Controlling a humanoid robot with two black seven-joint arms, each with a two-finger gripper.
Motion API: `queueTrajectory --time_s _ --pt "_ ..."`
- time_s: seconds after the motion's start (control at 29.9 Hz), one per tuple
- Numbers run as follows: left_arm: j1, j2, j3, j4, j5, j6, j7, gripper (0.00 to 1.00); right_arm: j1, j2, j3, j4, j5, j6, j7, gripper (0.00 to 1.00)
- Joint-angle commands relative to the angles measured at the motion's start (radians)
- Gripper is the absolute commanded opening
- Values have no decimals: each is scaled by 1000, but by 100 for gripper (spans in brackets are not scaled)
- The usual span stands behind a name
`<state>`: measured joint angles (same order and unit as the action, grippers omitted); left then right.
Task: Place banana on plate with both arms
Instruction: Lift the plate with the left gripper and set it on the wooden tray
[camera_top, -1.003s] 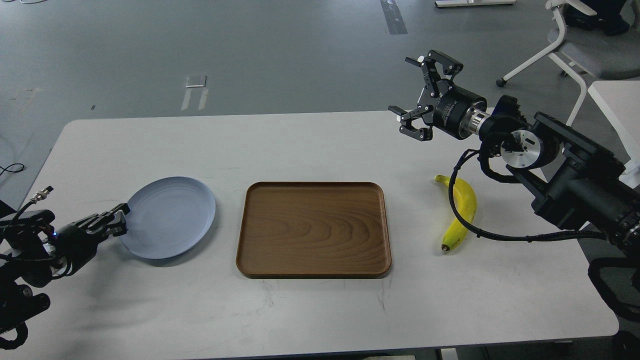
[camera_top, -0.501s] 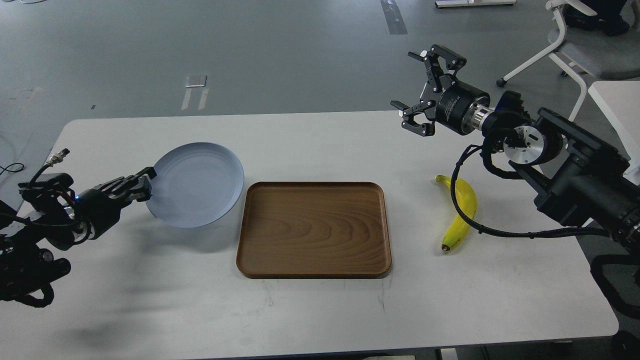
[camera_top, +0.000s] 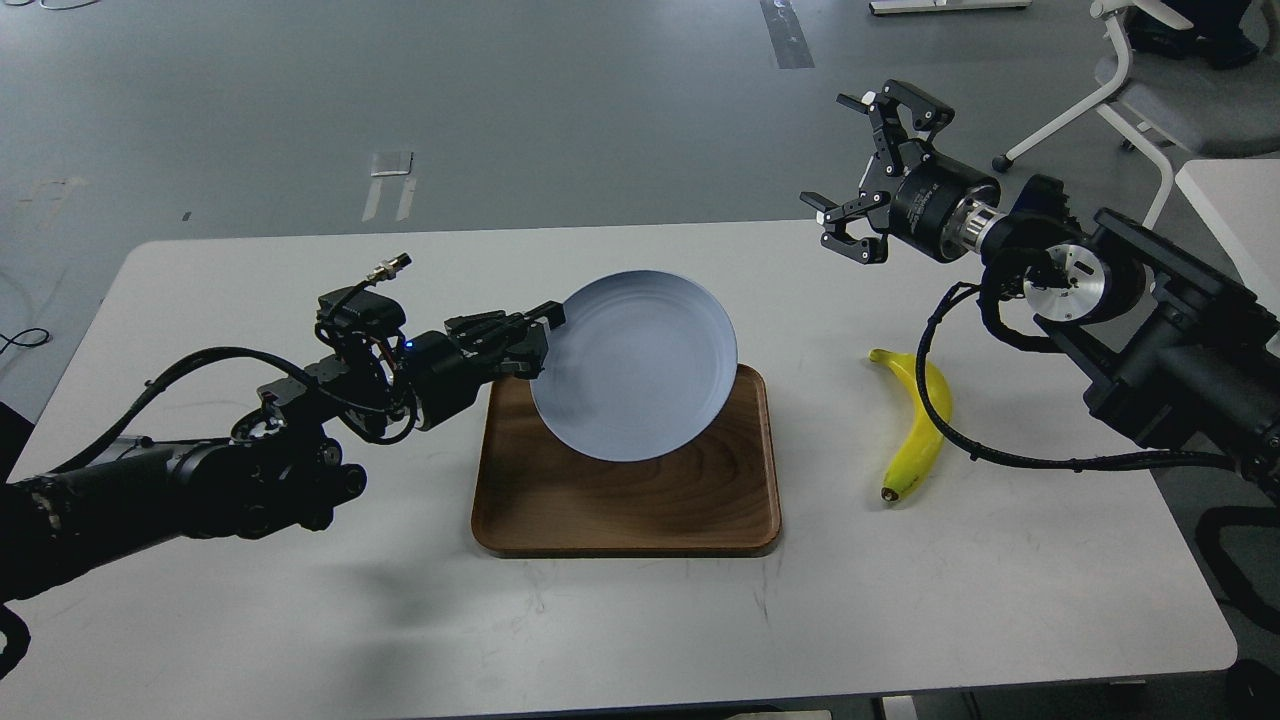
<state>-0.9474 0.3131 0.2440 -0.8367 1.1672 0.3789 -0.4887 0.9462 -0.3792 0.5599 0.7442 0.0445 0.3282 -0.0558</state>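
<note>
Black fingers (camera_top: 515, 335) of my left gripper (camera_top: 535, 340) pinch the left rim of the plate (camera_top: 635, 365), one above the edge and the others below it. I hold the pale blue-grey plate in the air, tilted, with its hollow face turned toward the camera. It hangs over the far half of the brown wooden tray (camera_top: 625, 500), and its right edge stops short of the tray's far right corner. A dark shadow of the plate lies on the wood beneath it. Behind the fingers, my left arm (camera_top: 200, 470) runs back low over the white table (camera_top: 300, 620) toward the near left edge, with black cables looping along it and a small blue light showing near the wrist.

On the right, my right gripper (camera_top: 865, 160) has its fingers (camera_top: 850, 215) spread wide and holds nothing. It hovers above the far right part of the table, pointing left. Its silver wrist ring and thick black arm (camera_top: 1170, 350) trail off to the right edge, and a black cable hangs from it in a loop.

The banana (camera_top: 915, 425) lies flat on the table, right of the tray and well apart from the plate. Its dark tip points toward me and its stem points away. The cable loop crosses in front of its far half.

A white chair (camera_top: 1140, 90) stands on the grey floor beyond the table, far right.
</note>
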Motion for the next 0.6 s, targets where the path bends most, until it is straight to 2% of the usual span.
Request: queueTrajectory --time_s 0.0,0.27,0.57 --pt "9 -74 58 62 -1 2 0 0 0 -7 1 0 0 -1 1 100" --pt "45 -118 115 156 -1 8 0 0 -1 -12 0 0 0 -1 1 100" --pt "59 -123 152 179 -1 5 0 0 0 -21 0 0 0 -6 1 100"
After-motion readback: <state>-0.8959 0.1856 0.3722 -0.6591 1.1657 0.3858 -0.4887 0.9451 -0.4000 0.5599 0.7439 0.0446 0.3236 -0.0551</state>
